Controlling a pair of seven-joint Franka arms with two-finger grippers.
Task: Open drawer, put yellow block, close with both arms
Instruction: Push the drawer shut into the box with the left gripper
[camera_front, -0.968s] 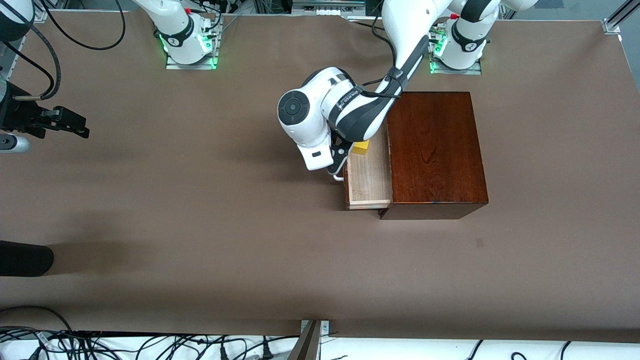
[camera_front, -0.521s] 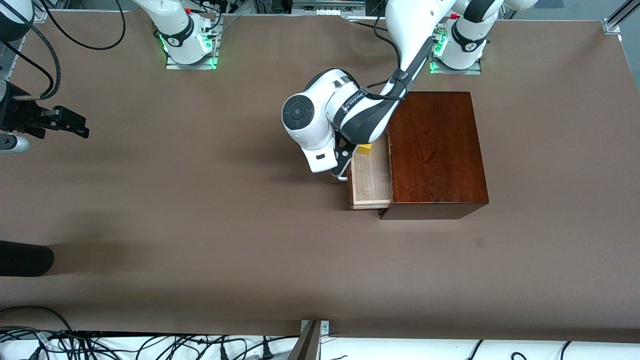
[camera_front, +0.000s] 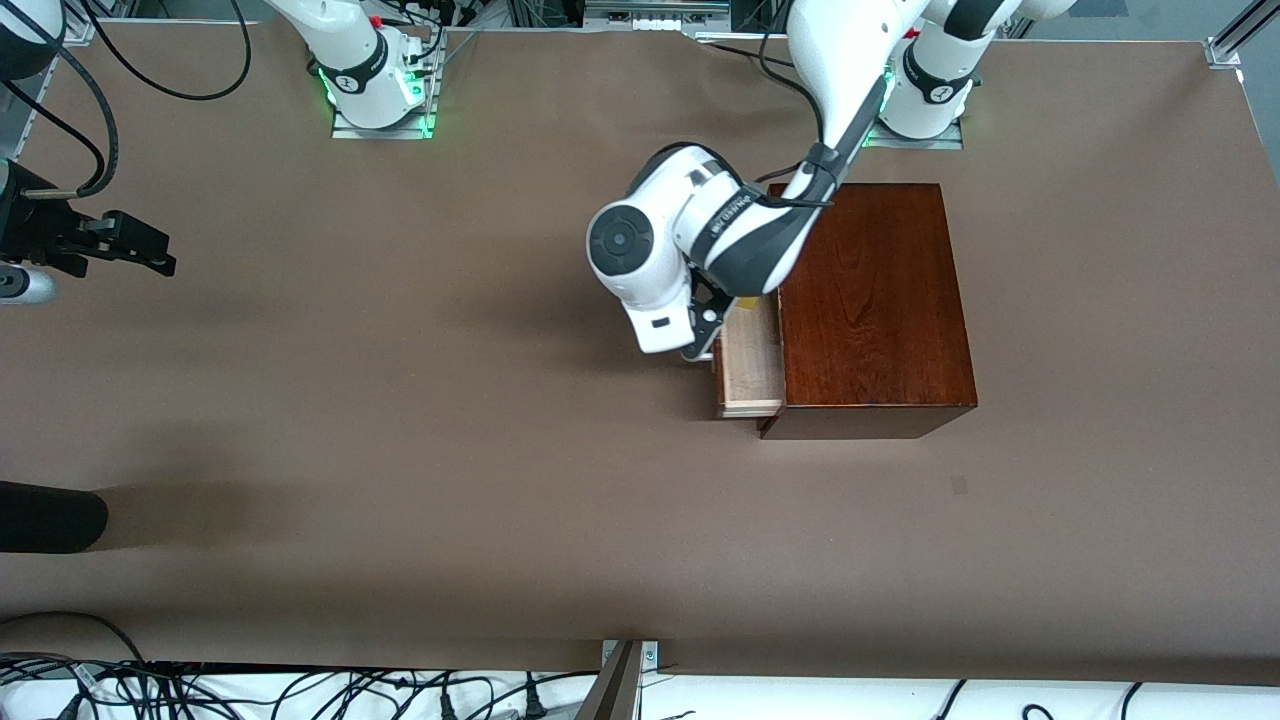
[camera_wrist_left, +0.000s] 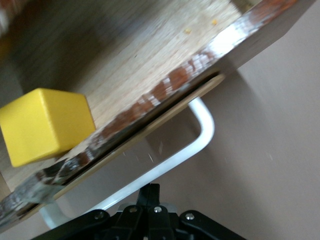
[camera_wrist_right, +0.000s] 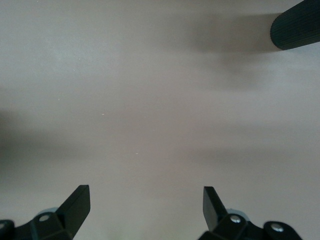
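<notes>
Left claw (camera_front: 706, 340) sits w/ fingers together right at the drawer (camera_front: 748, 362) front, against the white handle (camera_wrist_left: 165, 162); nothing clamped between them. Drawer is part open, sticking out of the dark wooden box (camera_front: 872, 300) toward the right arm's end of the tabletop (camera_front: 400, 420). Yellow block (camera_wrist_left: 46, 125) lies inside the drawer tray, just past the drawer front from the left claw, near one corner; in front view the arm hides it. Right claw (camera_wrist_right: 145, 205) waits w/ fingers wide apart, holding nothing, over bare tabletop at the right arm's end, well apart from the box.
</notes>
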